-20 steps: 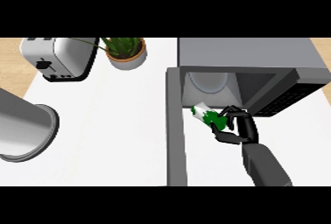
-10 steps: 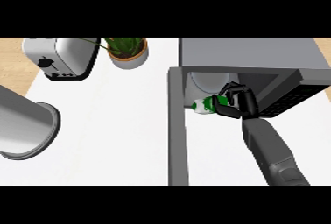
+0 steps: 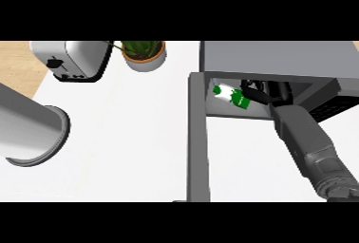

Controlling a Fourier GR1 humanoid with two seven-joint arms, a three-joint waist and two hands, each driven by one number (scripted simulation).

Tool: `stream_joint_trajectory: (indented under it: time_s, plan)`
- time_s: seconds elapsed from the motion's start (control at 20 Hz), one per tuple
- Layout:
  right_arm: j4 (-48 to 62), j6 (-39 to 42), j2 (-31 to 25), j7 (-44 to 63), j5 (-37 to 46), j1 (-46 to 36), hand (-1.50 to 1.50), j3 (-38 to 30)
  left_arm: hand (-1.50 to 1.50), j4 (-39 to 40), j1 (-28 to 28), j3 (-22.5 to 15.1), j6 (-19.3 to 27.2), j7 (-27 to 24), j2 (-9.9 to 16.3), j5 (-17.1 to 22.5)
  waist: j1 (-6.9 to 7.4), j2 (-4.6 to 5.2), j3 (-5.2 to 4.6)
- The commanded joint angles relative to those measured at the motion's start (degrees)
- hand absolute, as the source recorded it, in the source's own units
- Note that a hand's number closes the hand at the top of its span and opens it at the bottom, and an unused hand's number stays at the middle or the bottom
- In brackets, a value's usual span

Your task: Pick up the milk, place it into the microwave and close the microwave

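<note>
Right hand (image 3: pixel 261 91) half lost inside the microwave (image 3: pixel 280 57), fingers behind the milk (image 3: pixel 230 95).

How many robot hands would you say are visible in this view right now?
1. The right hand is inside the microwave, beside the milk. The left hand is out of view; the big grey cylinder at left is not clearly an arm.

The milk (image 3: pixel 231 95) lies inside the microwave (image 3: pixel 280 59) at the desk's (image 3: pixel 133 142) right, with toaster (image 3: pixel 70 59) and plant (image 3: pixel 144 52) behind at left.
</note>
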Motion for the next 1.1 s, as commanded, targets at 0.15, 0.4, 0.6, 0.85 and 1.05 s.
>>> stream_joint_trajectory:
  time_s: [0.15,0.4,0.6,0.85,1.05]
  plan:
    - [1.6,-9.9,-3.7,3.0,3.9,-3.9,1.50,2.1,-1.50,0.7,-3.1,-1.1,-0.7,-0.6,-0.1,-1.9,1.89,1.02,-0.02]
    - [2.8,-13.9,-4.9,5.5,3.8,-5.7,1.50,1.3,-1.50,1.7,-4.8,-0.9,1.0,0.0,1.9,-0.2,3.28,1.74,0.09]
    - [3.1,-14.3,-6.4,6.5,3.1,-7.0,1.50,0.4,-1.50,1.6,-5.8,-3.6,0.5,0.3,0.4,-1.7,3.67,2.42,0.15]
    - [3.4,-15.9,-8.2,6.0,2.9,-6.2,1.50,0.2,-1.50,3.0,-5.6,-2.6,-0.6,0.9,2.7,-0.7,5.02,2.68,0.20]
    - [3.5,-17.5,-8.2,5.6,2.3,-6.2,1.50,-0.3,-1.50,3.1,-7.0,-2.3,-0.2,0.5,3.4,-0.8,5.58,3.01,0.26]
